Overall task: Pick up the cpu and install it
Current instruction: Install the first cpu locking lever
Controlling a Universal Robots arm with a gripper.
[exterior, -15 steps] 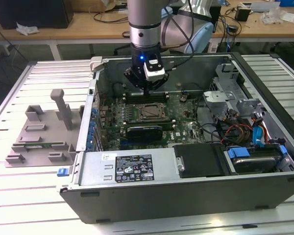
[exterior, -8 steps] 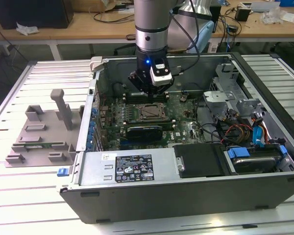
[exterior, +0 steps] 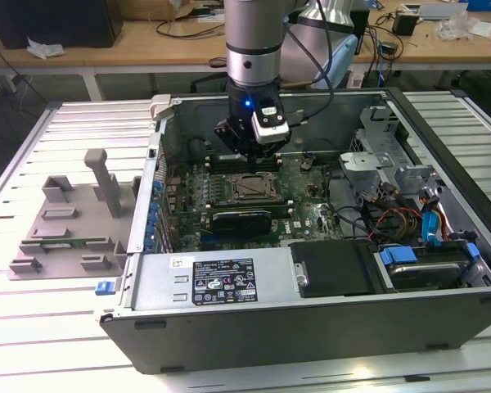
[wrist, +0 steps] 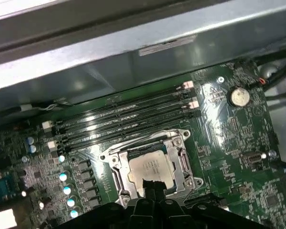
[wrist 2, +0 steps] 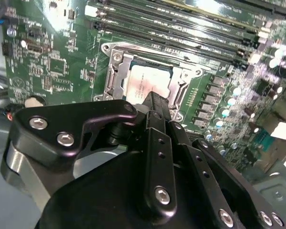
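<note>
We see the cpu (wrist: 151, 170) with a dull silver metal top, the gripper (wrist 2: 155, 102) in matt black, and a computer case (exterior: 311, 315) of smooth grey metal.

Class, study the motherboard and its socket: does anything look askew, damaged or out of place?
Nothing stands out. The cpu lies flat and square inside the socket frame, the gripper sits just above its edge, and the motherboard looks undamaged.

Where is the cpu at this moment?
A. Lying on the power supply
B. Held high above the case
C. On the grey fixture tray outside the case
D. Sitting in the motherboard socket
D: in both wrist views the cpu lies within the socket's metal frame, with the gripper close over its edge.
</note>
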